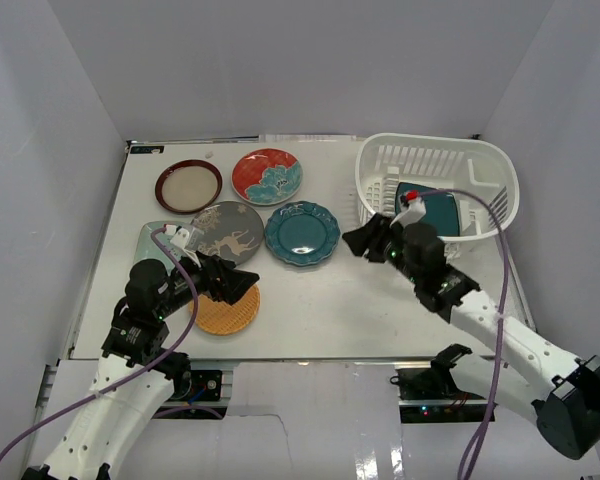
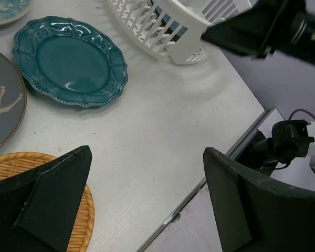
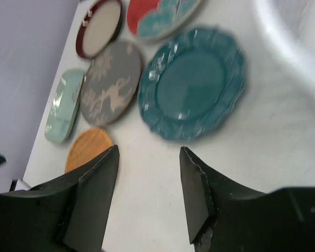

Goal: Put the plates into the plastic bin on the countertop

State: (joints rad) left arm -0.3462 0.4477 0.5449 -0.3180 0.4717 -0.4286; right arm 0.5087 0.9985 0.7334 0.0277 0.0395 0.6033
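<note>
Plates mostly lie out on the white bench (image 1: 330, 300); only the teal square plate (image 1: 442, 212) sits in the white slotted plastic basket (image 1: 430, 157) at the upper right of the overhead view. The right arm's fingers (image 3: 92, 194) are moderately parted and empty, aimed at the teal scalloped round plate (image 3: 191, 84), while the left arm's fingers (image 2: 47, 205) gape wide and empty over the orange woven round plate (image 2: 10, 164) at lower left. For the scalloped plate I'd come in low, bracket its raised rim, and close firmly before lifting clear of the grey deer-print round plate (image 1: 227, 232) just beside it.
</note>
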